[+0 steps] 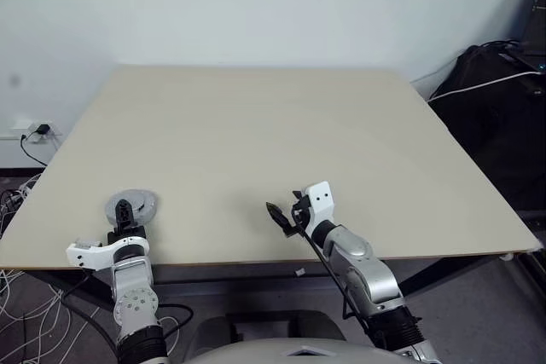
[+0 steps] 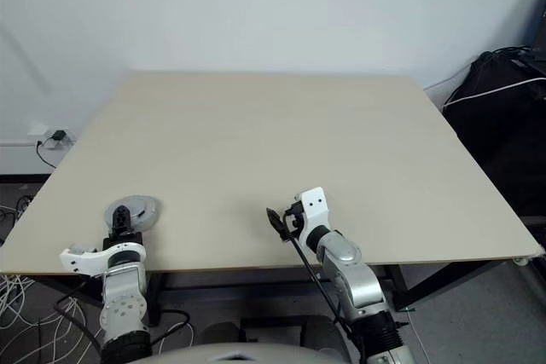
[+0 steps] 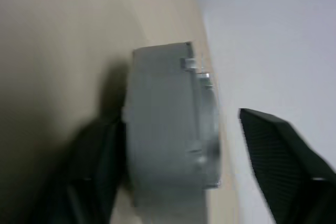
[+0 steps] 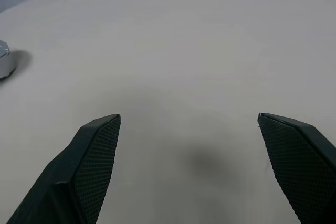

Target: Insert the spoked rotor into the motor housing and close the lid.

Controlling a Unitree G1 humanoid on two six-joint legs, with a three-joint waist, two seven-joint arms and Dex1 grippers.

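A round grey metal stack (image 1: 141, 205) lies near the table's front left corner. Its plain grey top is the lid (image 2: 143, 209), resting on a thicker round body that I take for the motor housing (image 3: 163, 140). The spoked rotor is hidden. My left gripper (image 1: 124, 211) is open around this stack: in the left wrist view one black finger (image 3: 97, 156) lies against its side and the other finger (image 3: 278, 150) stands well apart. Near the table's front middle my right gripper (image 4: 189, 121) hangs open over bare table, nothing between its fingers.
The beige table (image 1: 256, 134) stretches far ahead and to the right. The grey stack sits close to the front edge. A black bag with cables (image 1: 499, 83) lies off the table's right side. A wall socket with a plug (image 1: 38, 131) is at the left.
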